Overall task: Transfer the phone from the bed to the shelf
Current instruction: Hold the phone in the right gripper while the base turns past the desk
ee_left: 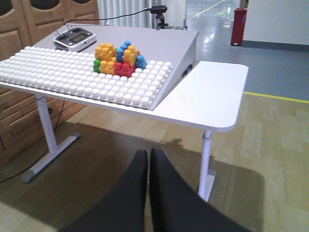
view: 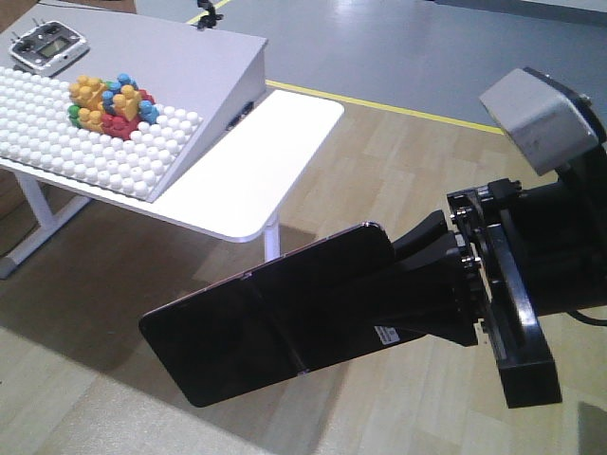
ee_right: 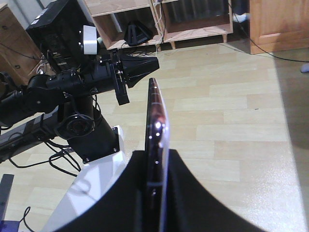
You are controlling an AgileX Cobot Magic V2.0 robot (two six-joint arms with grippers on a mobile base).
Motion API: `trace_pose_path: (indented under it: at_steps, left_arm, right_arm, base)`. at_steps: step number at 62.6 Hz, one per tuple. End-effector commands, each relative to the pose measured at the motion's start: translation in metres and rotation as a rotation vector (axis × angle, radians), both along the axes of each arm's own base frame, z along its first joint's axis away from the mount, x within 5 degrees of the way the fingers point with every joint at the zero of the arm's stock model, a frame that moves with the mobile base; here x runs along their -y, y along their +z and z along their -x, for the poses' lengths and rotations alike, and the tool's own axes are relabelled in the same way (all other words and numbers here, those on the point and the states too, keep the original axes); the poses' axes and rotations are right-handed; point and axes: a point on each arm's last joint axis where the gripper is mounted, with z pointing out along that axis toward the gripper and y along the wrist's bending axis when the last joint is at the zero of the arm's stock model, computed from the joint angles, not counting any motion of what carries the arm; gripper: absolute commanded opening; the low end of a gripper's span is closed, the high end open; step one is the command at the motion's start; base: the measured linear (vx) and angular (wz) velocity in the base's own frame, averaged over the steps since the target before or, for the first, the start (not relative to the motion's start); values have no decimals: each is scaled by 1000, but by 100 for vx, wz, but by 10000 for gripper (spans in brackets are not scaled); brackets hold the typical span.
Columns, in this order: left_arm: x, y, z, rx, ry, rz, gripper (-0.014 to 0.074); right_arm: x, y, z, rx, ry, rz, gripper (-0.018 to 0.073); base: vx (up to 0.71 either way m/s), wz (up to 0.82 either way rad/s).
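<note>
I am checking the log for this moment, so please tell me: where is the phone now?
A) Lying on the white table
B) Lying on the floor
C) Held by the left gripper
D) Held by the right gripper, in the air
D: the phone is clamped in the right gripper, clear above the floor, while the left gripper is shut with nothing in it.

phone [view: 266, 322] in right gripper [ee_right: 155, 157], table [view: 285, 142] behind
</note>
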Motion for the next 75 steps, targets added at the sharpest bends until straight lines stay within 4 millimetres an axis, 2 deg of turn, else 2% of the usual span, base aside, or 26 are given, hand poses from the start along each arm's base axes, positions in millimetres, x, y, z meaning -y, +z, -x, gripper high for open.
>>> trace_pose_path:
  at_steps: [1, 75]
  left_arm:
    - [-1, 6, 0, 78, 11, 6, 1]
    - [-1, 6, 0, 78, 11, 6, 1]
  right_arm:
    - [-2, 19, 11, 1, 57, -100, -1]
    - [-2, 19, 11, 1, 57, -100, -1]
  base:
    - [15, 22]
    - [12, 27]
